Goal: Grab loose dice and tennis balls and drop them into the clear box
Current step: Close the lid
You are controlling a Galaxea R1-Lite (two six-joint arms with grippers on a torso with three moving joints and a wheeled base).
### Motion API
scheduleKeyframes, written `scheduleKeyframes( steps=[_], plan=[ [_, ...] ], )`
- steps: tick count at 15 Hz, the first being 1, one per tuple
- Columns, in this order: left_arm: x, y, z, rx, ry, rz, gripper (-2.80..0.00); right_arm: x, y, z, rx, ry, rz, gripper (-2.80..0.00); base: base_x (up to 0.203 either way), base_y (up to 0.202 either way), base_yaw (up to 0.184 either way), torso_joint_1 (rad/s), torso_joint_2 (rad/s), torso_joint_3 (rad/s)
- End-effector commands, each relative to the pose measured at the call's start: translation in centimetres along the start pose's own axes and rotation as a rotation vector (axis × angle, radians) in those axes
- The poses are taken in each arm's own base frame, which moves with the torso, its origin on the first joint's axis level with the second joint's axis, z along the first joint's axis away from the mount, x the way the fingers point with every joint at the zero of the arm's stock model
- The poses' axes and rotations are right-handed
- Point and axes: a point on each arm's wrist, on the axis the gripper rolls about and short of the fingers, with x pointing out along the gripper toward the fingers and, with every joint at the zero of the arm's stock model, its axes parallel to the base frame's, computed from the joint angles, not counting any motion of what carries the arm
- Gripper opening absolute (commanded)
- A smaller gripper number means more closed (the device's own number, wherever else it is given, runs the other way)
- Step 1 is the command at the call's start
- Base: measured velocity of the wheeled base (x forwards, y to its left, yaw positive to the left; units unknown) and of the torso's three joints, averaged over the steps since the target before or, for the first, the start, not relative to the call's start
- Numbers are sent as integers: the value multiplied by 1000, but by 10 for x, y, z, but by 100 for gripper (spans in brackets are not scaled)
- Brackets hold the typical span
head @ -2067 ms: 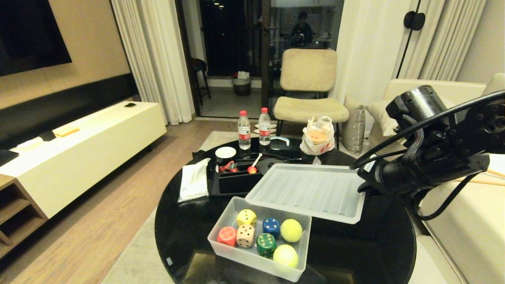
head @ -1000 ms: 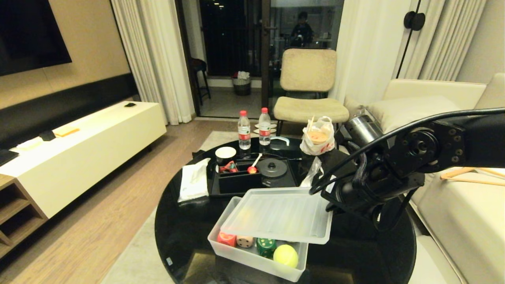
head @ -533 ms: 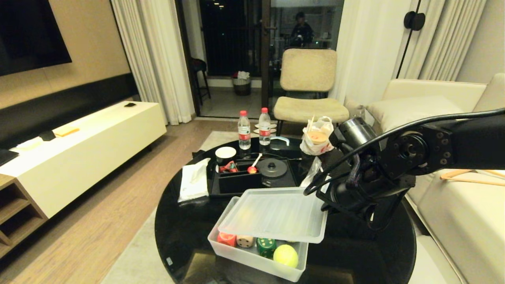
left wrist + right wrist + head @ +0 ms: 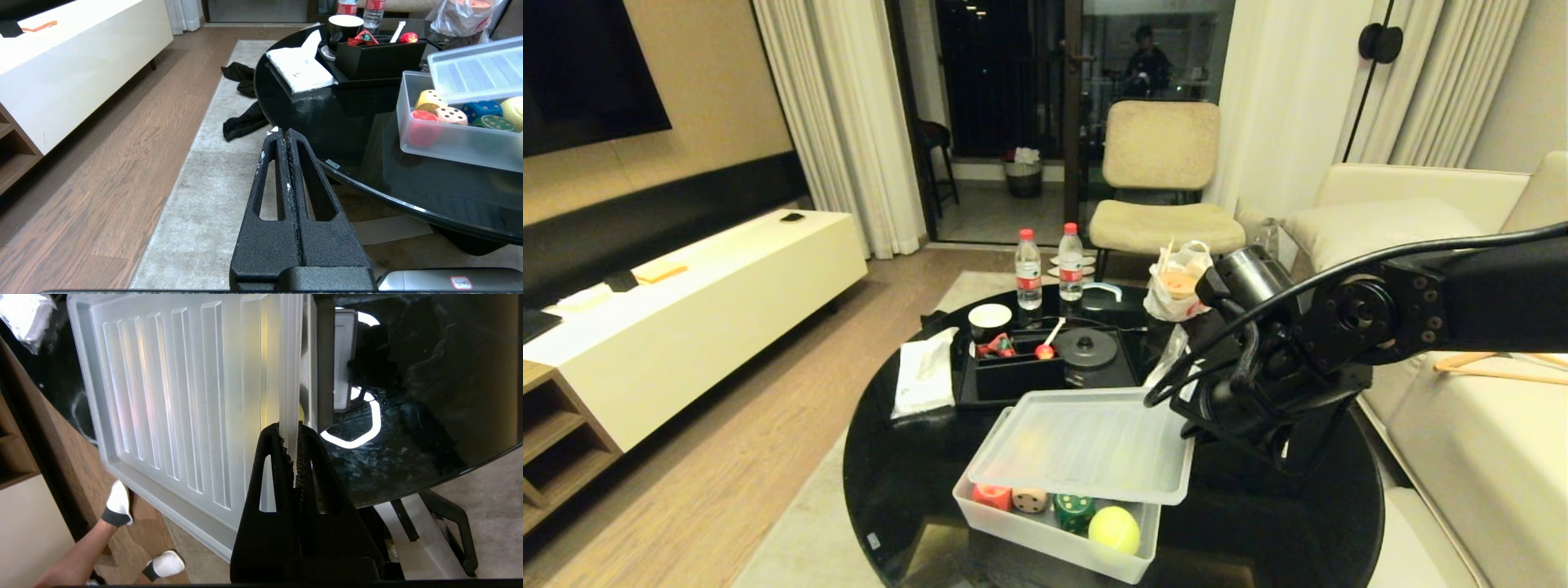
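The clear box [image 4: 1045, 535] stands at the front of the round black table [image 4: 898, 490]. A red die [image 4: 992, 496], a tan die [image 4: 1030, 499], a green die [image 4: 1074, 508] and a tennis ball [image 4: 1114, 529] show in its front half. The ribbed lid [image 4: 1086, 445] hovers tilted over the back half and hides the rest there. My right gripper [image 4: 289, 430] is shut on the lid's [image 4: 171, 396] rim, at its right edge [image 4: 1191, 431]. The left wrist view also shows yellow [image 4: 429, 100] and blue [image 4: 482, 109] dice under the lid [image 4: 478, 69]. My left gripper [image 4: 282, 131] is shut and empty, parked over the rug beside the table.
Behind the box sit a black tray [image 4: 1021, 376], a dark pot lid [image 4: 1088, 347], a tissue pack [image 4: 923, 377], a cup [image 4: 990, 317], two water bottles [image 4: 1028, 269] and a plastic bag [image 4: 1176, 286]. A sofa [image 4: 1462, 457] is right. A person's socked feet [image 4: 118, 502] stand beside the table.
My right arm has brought the lid from the back right down and left over the box. In the last second it has eased slightly further left and lower. The left arm has not moved.
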Motion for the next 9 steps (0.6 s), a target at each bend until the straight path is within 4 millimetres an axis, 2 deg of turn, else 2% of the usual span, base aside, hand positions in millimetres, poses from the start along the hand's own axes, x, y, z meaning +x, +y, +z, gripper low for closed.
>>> scheduleKeyframes(
  steps=[1, 6, 9],
  plan=[
    [0, 0, 0, 0, 3, 0, -280, 10, 4, -3, -1, 11, -4, -280, 0, 0, 0, 0, 0, 0],
    [0, 0, 0, 0, 3, 0, -280, 26, 10, -4, -2, 20, -6, -280, 0, 0, 0, 0, 0, 0],
    [0, 0, 0, 0, 3, 0, -280, 30, 12, -8, -12, 32, -7, -280, 0, 0, 0, 0, 0, 0]
  ],
)
